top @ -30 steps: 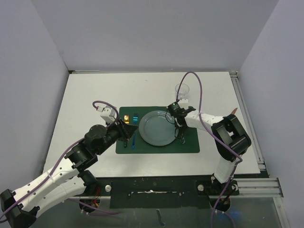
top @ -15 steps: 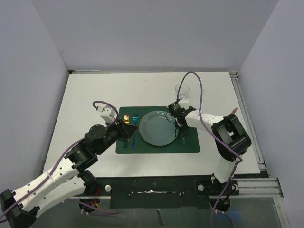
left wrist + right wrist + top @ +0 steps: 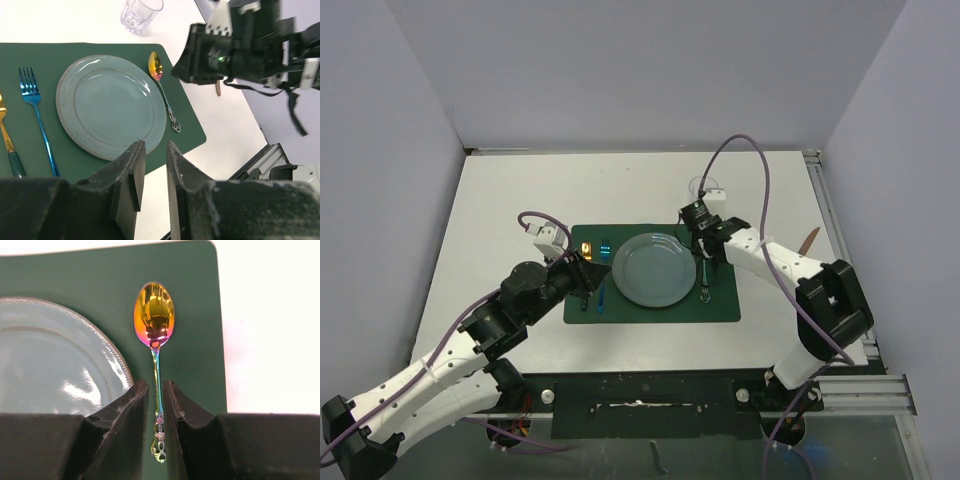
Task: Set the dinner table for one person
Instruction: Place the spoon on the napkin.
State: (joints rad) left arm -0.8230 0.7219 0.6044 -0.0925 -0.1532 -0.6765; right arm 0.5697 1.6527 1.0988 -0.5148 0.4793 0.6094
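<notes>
On the white dinner table [image 3: 510, 200] lies a dark green placemat [image 3: 720, 308] with a pale blue plate [image 3: 655, 270] in its middle. An iridescent spoon [image 3: 155, 315] lies flat on the mat just right of the plate, bowl toward the back. My right gripper [image 3: 156, 385] hovers over its handle, open a narrow way, with a gap on each side of the handle. Left of the plate lie a blue fork [image 3: 35, 110] and a gold fork [image 3: 6, 130]. My left gripper [image 3: 155, 145] hangs above the mat's near left part, slightly open and empty.
A clear glass [image 3: 141, 12] stands on the table beyond the mat's far right corner, partly hidden by the right arm [image 3: 760, 258] in the top view. A slim brown object [image 3: 807, 240] lies near the table's right rail.
The right jaws have parted from the spoon's handle, leaving it on the mat. The right arm's elbow has swung out to the right. The left arm has stayed put.
</notes>
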